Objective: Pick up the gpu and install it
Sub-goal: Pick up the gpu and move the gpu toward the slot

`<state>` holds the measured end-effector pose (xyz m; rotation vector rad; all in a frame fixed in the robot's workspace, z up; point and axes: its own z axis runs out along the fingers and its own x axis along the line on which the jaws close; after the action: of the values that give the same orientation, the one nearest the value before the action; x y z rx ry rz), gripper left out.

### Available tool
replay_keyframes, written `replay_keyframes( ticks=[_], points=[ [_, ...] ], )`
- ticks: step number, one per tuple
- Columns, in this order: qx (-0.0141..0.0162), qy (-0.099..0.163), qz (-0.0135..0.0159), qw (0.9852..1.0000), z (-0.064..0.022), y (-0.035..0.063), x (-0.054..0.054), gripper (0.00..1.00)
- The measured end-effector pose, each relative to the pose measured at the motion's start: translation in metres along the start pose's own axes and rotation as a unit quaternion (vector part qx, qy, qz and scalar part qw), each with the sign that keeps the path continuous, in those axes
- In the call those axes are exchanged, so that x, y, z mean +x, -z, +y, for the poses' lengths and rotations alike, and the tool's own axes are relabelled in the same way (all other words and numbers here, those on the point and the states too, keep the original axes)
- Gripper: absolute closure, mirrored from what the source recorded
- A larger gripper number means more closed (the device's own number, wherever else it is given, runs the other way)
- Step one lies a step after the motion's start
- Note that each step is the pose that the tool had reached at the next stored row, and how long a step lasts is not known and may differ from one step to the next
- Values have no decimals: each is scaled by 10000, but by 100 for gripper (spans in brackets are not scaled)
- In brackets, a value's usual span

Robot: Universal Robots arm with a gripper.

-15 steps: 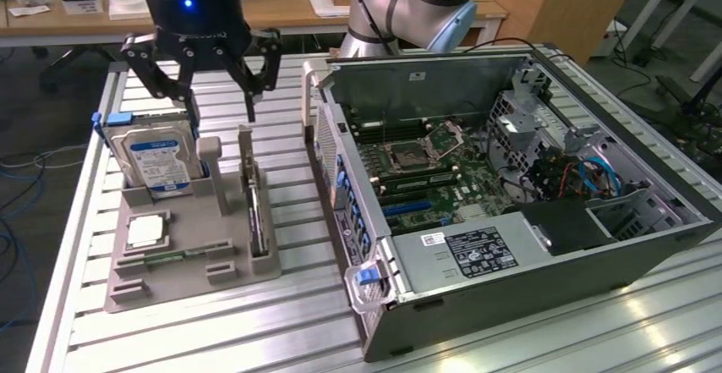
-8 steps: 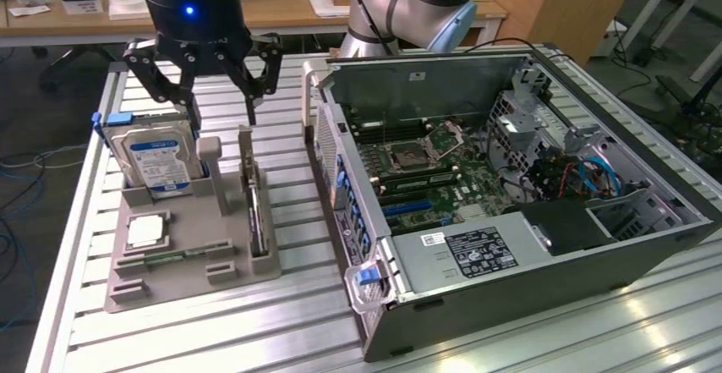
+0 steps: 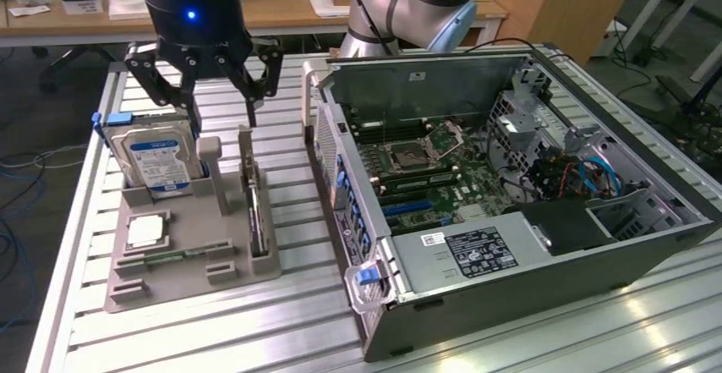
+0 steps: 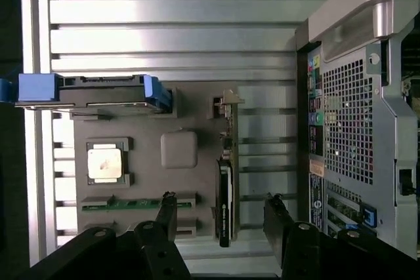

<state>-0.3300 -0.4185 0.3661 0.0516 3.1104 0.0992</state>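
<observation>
Slatted aluminium worktop [image 3: 226, 331] carries a grey parts tray [image 3: 186, 250] on the exterior view's left and an open computer case [image 3: 542, 293] on its side just beside it, narrow gap between

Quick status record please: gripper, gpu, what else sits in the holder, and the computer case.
gripper: open, holding nothing, above the grey holder, lined up over the gpu in the wrist view
gpu: on edge in the holder's slot, not picked up
also in holder: hard drive upright, processor chip flat, memory stick
computer case: side open, motherboard exposed, on the exterior view's right
</observation>
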Motion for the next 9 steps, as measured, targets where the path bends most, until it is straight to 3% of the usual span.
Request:
replay_keyframes(
  ticks=[5,9],
  points=[
    [-8,306,19,9995,-6,-24,0,35],
    [-15,339,22,9994,-31,-59,0,35]
  ],
)
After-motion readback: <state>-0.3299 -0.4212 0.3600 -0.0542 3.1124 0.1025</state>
